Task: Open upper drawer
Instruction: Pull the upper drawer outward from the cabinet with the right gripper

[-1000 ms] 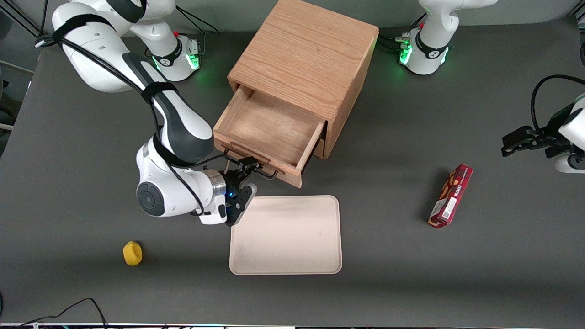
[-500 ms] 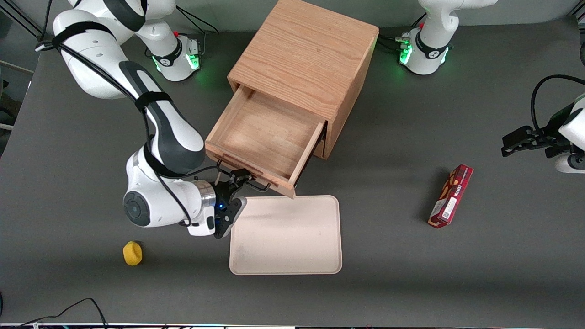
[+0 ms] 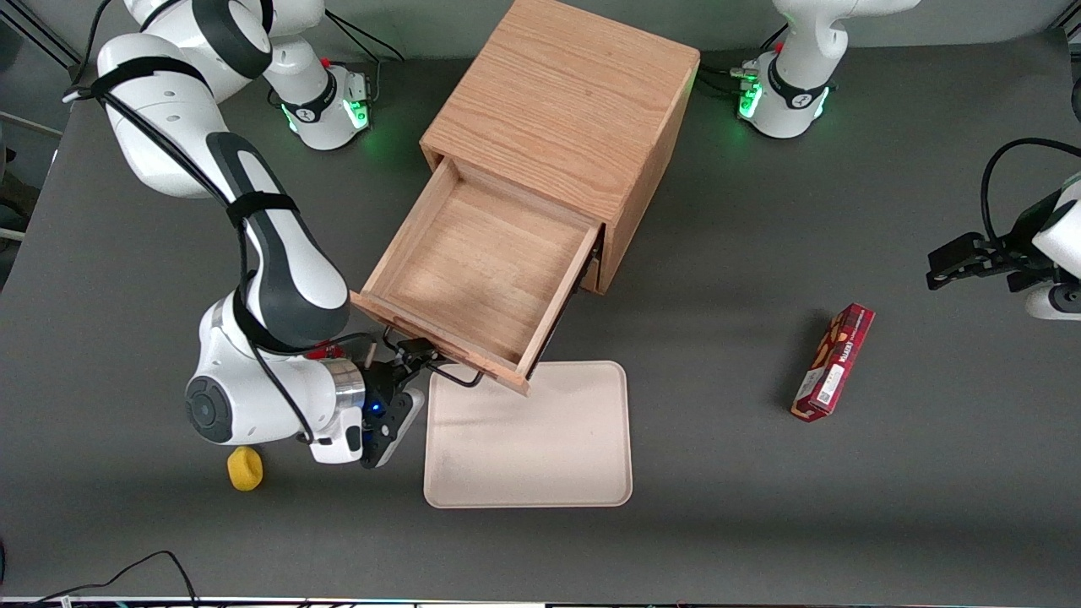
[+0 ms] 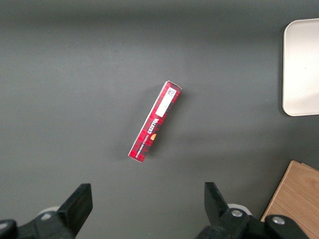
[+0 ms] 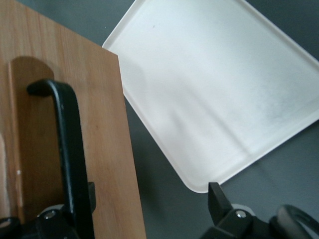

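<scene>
Nearest the front camera on the bench (image 3: 760, 523), a small yellow object (image 3: 245, 469) lay at about eight o'clock from the cream tray (image 3: 528, 447). The gripper (image 3: 416, 376) hung at the tray's ten o'clock corner. Its fingers (image 5: 222, 201) were spread apart, and one of them was hooked against the black wire handle (image 5: 67, 139). Above that, the upper drawer (image 3: 477, 270) stood far out of the wooden cabinet (image 3: 562, 110), its front edge overhanging the tray. A red box (image 3: 832, 361) lay toward the parked arm's end.

Dark grey matte worktop (image 3: 760, 523), soft even light from above, faint shadows, black cable (image 3: 127, 574) at its near edge
</scene>
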Robot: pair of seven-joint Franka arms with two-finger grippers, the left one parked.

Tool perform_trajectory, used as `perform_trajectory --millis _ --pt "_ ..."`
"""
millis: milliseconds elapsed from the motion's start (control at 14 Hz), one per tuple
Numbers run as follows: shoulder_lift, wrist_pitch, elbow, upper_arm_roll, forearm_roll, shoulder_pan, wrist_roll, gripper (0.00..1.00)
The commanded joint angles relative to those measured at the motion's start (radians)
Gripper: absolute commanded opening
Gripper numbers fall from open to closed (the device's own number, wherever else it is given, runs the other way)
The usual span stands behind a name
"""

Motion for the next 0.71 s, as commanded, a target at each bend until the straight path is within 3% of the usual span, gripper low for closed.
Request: perform_trajectory --millis 0,500,643 --pt "0.023 -0.029 0.063 -0.015 -0.013 0.014 -0.031 1.0" --pt "-0.096 -0.029 0.064 -0.004 0.005 0.013 0.004 1.0" --pt "-0.171 -0.039 0.057 -0.002 0.026 0.002 0.199 1.0"
